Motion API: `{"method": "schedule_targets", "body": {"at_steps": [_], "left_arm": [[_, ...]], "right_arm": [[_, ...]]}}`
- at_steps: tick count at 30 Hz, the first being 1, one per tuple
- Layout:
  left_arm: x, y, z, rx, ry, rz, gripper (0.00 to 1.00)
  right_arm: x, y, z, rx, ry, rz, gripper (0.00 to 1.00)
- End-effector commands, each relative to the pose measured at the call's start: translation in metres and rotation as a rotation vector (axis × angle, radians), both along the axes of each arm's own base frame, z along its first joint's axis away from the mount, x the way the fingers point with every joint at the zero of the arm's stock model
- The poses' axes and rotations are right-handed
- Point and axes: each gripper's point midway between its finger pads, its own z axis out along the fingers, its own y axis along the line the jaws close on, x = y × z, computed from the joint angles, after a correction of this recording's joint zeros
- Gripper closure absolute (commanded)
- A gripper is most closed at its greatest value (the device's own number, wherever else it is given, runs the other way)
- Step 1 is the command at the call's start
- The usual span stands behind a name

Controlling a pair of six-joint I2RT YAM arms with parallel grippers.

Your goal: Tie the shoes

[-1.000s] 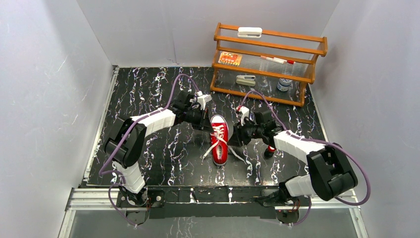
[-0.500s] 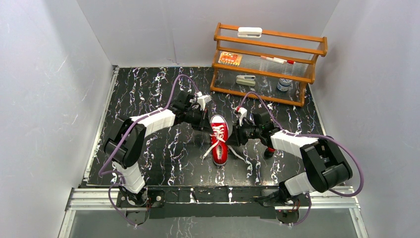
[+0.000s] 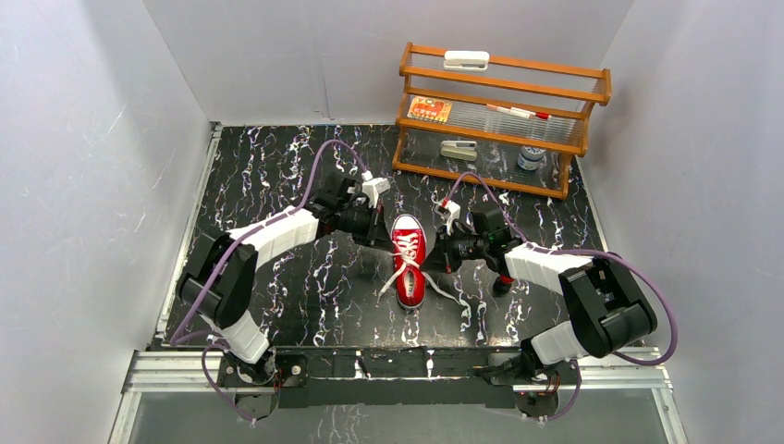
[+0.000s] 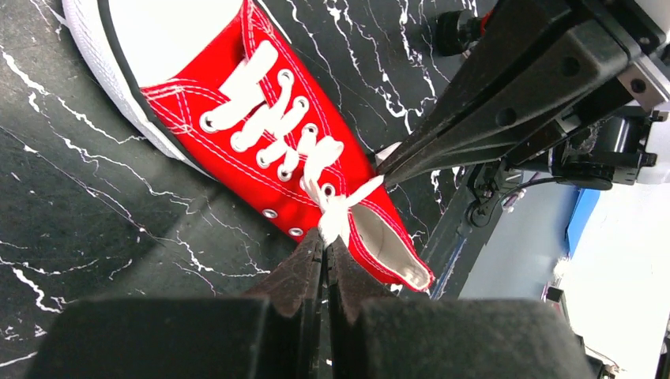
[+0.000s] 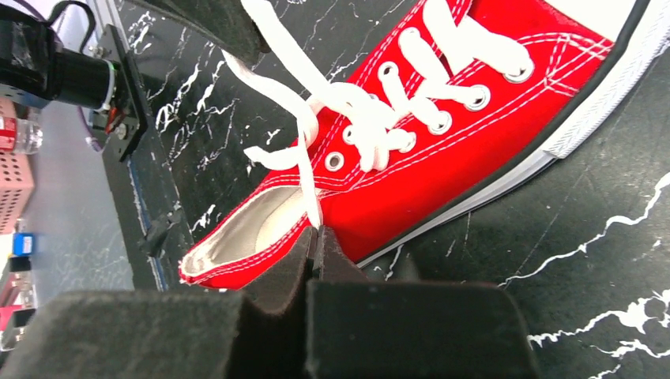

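No text can be read in any view. An orange card (image 3: 430,110) with a printed face lies on the middle shelf of the wooden rack (image 3: 504,65), which stands at the far right corner of the table (image 3: 277,185). Its print is too small to make out. A small jar (image 3: 530,158) on the rack's lowest shelf wears a blue label, equally illegible. The red sneaker (image 4: 261,134), close in both wrist views, shows no legible mark.

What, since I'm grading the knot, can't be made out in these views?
Top view: how the laces cross between the arms is too small to tell.
Left wrist view: the toe of the sneaker is cut off by the top edge.
Right wrist view: the pinched lace's end is hidden behind the shut right gripper.
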Motion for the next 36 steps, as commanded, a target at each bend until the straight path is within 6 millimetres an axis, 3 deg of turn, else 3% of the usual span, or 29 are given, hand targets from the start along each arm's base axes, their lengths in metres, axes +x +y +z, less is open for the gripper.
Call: {"method": "schedule_targets", "body": {"at_steps": [1, 7, 11, 19, 26, 33, 36], "left_arm": [[-0.012, 0.003, 0.015, -0.028, -0.011, -0.012, 1.0], [-0.027, 0.007, 0.015, -0.04, 0.021, -0.018, 1.0], [-0.038, 0.012, 0.012, -0.039, 0.039, -0.013, 1.0], [-0.054, 0.022, 0.004, -0.032, 0.059, 0.005, 1.0], [-0.056, 0.025, -0.012, 0.0, 0.087, 0.01, 1.0], [-0.06, 0.03, -0.011, 0.016, 0.091, 0.035, 1.0], [-0.056, 0.033, -0.005, 0.042, 0.064, 0.039, 0.91]], "right_arm": [[0.003, 0.008, 0.021, 0.065, 0.031, -0.008, 1.0], [0.003, 0.015, 0.025, 0.084, 0.244, -0.096, 1.0], [0.011, 0.014, 0.03, 0.083, 0.298, -0.197, 1.0], [0.019, -0.001, 0.011, -0.032, 0.348, -0.341, 1.0], [0.027, -0.004, 0.014, -0.053, 0.296, -0.353, 1.0], [0.008, 0.016, 0.025, -0.012, 0.273, -0.136, 1.0], [0.004, 0.014, 0.024, -0.019, 0.266, -0.133, 1.0]]}}
